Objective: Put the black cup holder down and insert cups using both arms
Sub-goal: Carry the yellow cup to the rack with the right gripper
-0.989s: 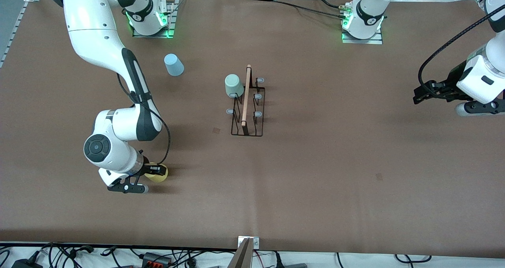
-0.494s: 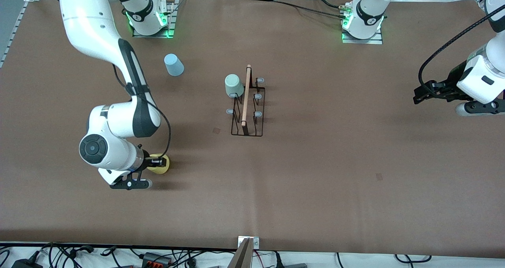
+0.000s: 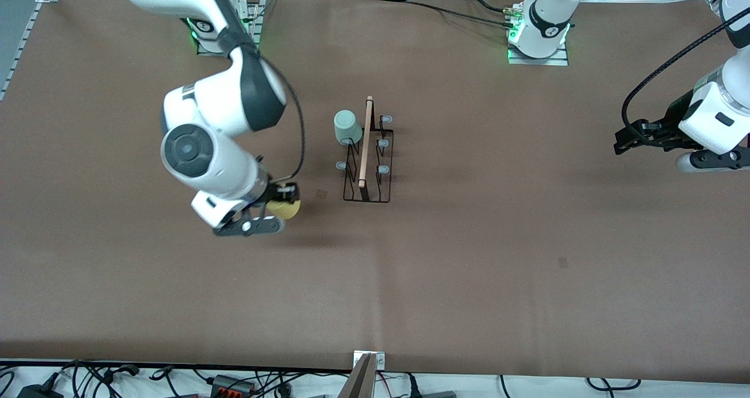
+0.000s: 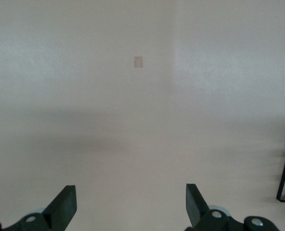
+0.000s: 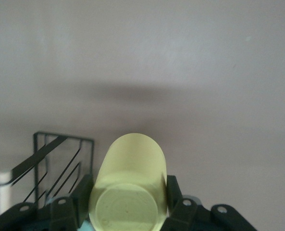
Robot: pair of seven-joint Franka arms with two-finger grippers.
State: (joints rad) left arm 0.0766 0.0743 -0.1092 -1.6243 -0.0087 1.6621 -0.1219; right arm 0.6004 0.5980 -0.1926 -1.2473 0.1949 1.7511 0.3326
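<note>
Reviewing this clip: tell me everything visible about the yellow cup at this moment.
The yellow cup is a small plain tumbler of smooth, slightly translucent plastic. The right gripper holds it, jaws shut on its sides near the closed base, which faces the right wrist camera. It hangs above the brown table, toward the right arm's end from the black cup holder, touching nothing but the jaws. Its rim is not visible.

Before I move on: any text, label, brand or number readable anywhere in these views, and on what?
None can be read.
Yellow cup, held in the right gripper: plain, no print.
Grey-green cup on the black cup holder: plain.
Arm base: a small round dark mark, too small to read.
Table: two small dark patches, no writing.
Left gripper, waiting with jaws open: no marking.
</note>
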